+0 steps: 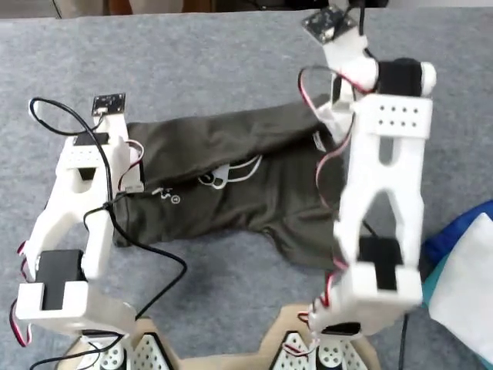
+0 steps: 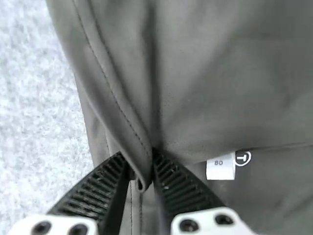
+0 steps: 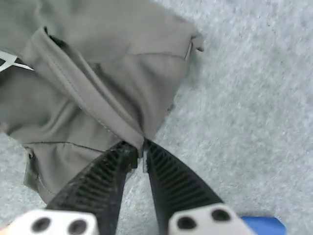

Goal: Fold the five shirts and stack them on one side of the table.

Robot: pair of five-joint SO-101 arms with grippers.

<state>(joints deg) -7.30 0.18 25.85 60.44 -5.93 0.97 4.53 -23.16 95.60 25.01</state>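
a dark olive shirt is laid crumpled on the grey table, between the two arms. a stitched fold of its cloth is pinched between the ribbed black fingers of the left gripper, near a small white label sewn to the shirt. another fold, at the shirt's edge beside bare table, is clamped by the right gripper, its jaws pressed together on the cloth. at the table's side by the right arm, a blue cloth and a white cloth are seen touching.
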